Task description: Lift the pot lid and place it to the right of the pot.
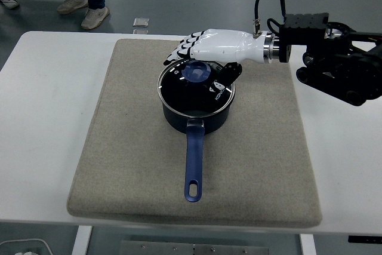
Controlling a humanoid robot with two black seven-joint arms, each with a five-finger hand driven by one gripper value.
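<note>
Reaching in from the right, our right hand (206, 49) hovers over the lid (196, 85), fingers (179, 52) spread past the knob (196, 71) and thumb hanging beside it, gripping nothing. We see the lid seated on the pot (196, 114), mid-mat (119, 147).

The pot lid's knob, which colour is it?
The knob is translucent blue, matching the pot's blue handle; it shows best in the head view.

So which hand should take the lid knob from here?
The right hand. It hovers over the far rim of the lid, its fingers spread beside the knob, holding nothing. No left hand is in view. The mat right of the pot lies flat.
</note>
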